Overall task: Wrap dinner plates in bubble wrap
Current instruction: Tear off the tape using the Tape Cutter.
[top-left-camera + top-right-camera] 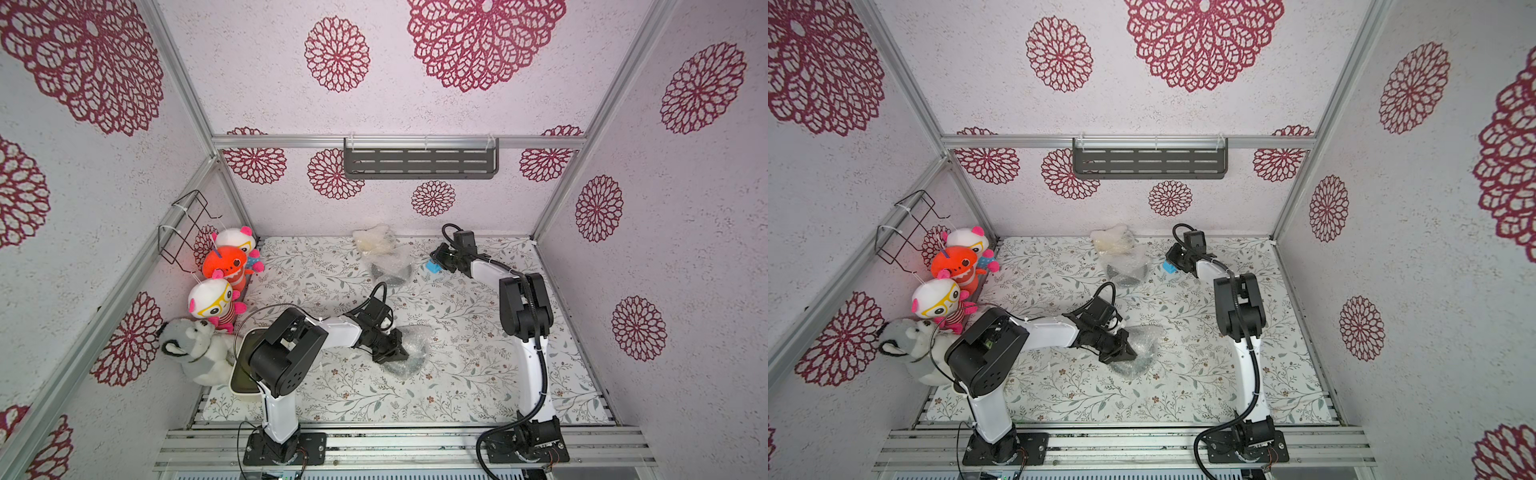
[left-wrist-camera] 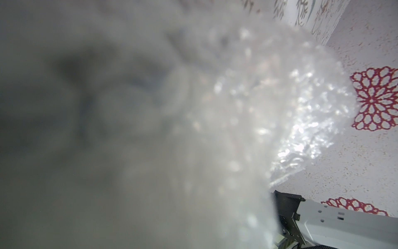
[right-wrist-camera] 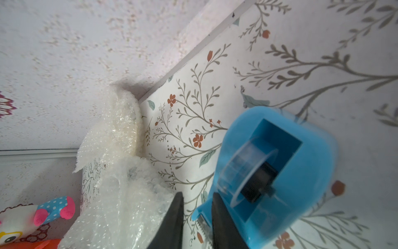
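Roughly at the middle of the floral-patterned counter [image 1: 465,386], the left end effector [image 1: 394,355] is clenched, seemingly pinching the clear, crinkly bubble wrap sheet [image 1: 417,343] that lies over a round, dark-looking dinner plate [image 1: 409,369]. Blurred wrap fills the left wrist view. Near the back wall, the right end effector [image 3: 197,194] has its fingers [image 3: 172,220] narrowly parted, grasping nothing visible, just beside the blue plastic tape dispenser [image 3: 305,172].
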Controlling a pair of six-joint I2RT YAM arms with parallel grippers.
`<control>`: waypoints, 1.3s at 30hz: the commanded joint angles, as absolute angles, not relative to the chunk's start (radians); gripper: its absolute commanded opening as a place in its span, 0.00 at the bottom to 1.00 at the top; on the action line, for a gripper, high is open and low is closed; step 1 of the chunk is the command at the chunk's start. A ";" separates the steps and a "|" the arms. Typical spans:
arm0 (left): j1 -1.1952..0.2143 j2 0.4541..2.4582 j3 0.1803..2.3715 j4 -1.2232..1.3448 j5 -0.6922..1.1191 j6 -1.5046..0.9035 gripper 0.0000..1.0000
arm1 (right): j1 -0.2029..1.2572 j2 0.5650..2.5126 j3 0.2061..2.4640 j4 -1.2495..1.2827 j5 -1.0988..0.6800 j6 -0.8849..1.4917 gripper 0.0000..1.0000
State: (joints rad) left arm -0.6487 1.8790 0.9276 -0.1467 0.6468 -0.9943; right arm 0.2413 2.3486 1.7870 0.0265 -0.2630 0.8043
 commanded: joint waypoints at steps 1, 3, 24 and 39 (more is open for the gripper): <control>-0.638 1.943 0.894 -0.218 0.521 -0.983 0.00 | 0.243 2.318 1.772 0.038 -0.238 0.794 0.17; -0.639 1.941 0.894 -0.217 0.522 -0.982 0.00 | 0.244 2.314 1.773 0.036 -0.230 0.789 0.12; -0.640 1.940 0.890 -0.212 0.519 -0.985 0.00 | 0.244 2.176 1.741 0.019 -0.343 0.617 0.00; -0.639 1.915 0.887 -0.225 0.502 -0.973 0.00 | 0.258 1.900 1.508 -0.214 -0.430 0.392 0.00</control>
